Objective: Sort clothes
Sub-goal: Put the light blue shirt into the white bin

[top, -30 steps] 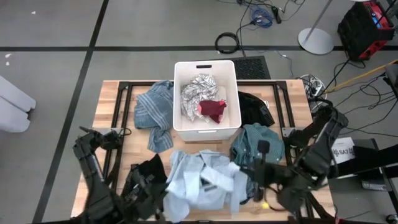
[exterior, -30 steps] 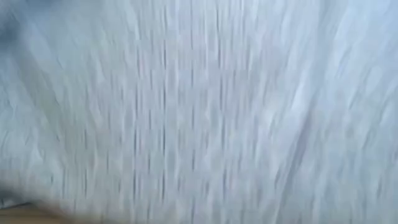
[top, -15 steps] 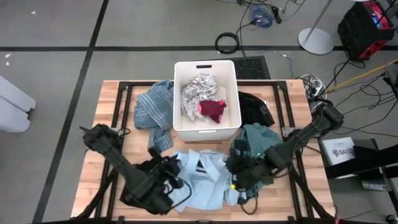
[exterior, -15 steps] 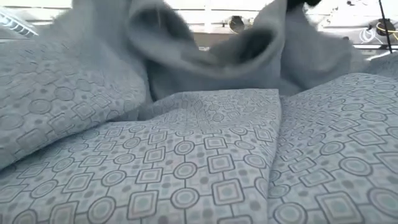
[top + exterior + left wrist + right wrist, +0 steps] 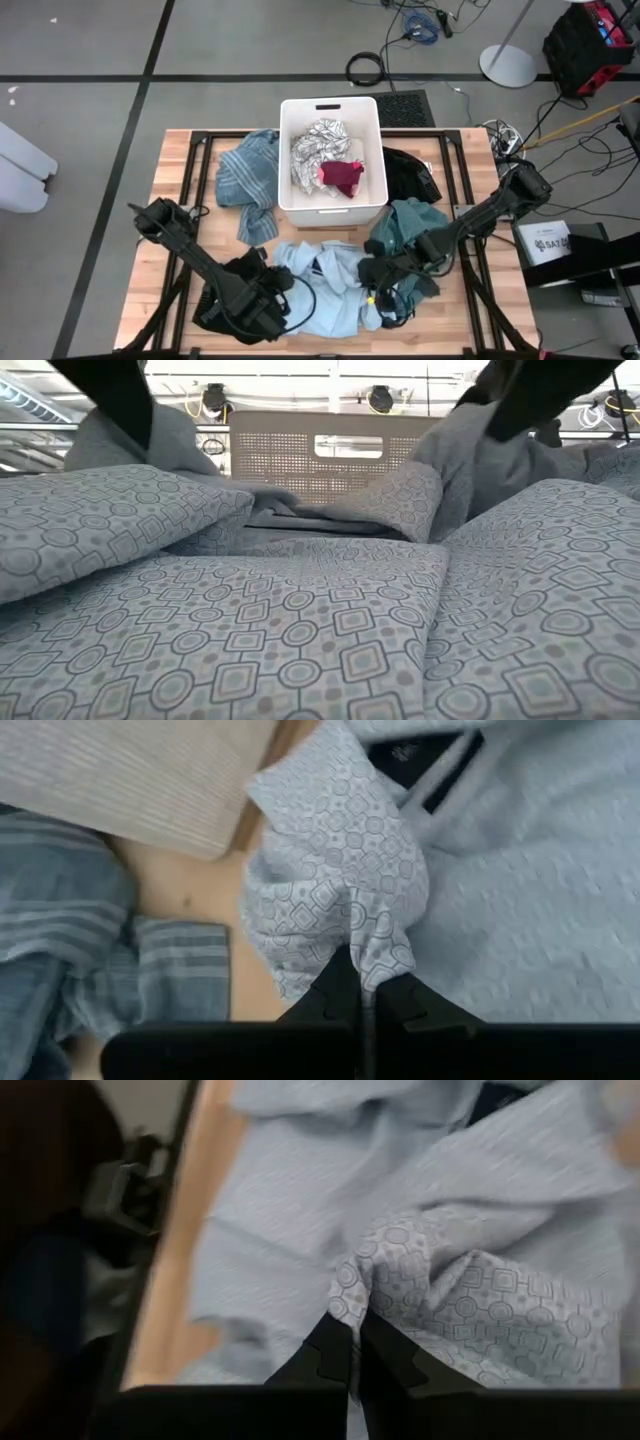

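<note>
My left pincer (image 5: 365, 1005) is pinched tight on one edge of the light blue shirt (image 5: 320, 290). My right pincer (image 5: 355, 1355) is pinched tight on the other edge. The shirt lies on the near side of the tabletop (image 5: 180, 165), stretched sideways between my two pincers. The white bin (image 5: 332, 205) sits just behind it, straight ahead, about as near to either arm.

Both arms reach low and inward toward each other. The left claw (image 5: 362, 988) is pinched tight on the light blue patterned shirt (image 5: 340, 890). The right claw (image 5: 355, 1342) is likewise clamped on it.
</note>
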`<state>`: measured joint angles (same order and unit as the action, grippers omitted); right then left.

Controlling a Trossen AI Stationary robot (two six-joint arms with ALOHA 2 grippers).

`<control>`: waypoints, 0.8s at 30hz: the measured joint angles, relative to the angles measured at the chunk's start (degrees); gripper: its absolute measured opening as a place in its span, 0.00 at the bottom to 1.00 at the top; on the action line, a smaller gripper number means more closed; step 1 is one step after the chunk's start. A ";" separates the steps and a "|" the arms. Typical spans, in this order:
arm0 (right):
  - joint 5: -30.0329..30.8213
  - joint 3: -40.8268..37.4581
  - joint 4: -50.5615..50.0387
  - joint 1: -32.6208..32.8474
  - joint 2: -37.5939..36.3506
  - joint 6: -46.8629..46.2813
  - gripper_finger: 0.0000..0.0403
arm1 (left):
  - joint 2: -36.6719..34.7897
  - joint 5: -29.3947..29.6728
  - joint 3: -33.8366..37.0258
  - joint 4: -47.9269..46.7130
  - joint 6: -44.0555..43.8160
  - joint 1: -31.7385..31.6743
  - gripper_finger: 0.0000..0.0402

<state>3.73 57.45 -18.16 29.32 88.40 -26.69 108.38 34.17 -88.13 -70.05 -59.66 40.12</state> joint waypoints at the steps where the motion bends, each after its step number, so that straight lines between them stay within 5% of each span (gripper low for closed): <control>1: -1.27 0.02 0.03 -0.03 0.00 -0.37 0.00 | -0.01 -0.60 0.16 0.82 0.36 0.02 0.01; 10: -5.89 0.00 0.26 -0.61 1.67 -4.21 0.01 | -0.02 -17.94 0.32 16.18 16.14 -0.41 0.02; 15: -10.01 0.00 1.27 0.25 2.58 -5.45 0.01 | -0.02 -19.12 0.32 22.80 21.03 -0.62 0.02; 24: -5.30 0.00 2.14 3.08 2.69 -1.74 0.03 | -0.02 -18.81 0.32 22.30 22.30 -0.76 0.05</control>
<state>-1.57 57.45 -16.02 32.40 91.09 -28.42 108.36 15.35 -87.81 -47.76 -37.36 39.35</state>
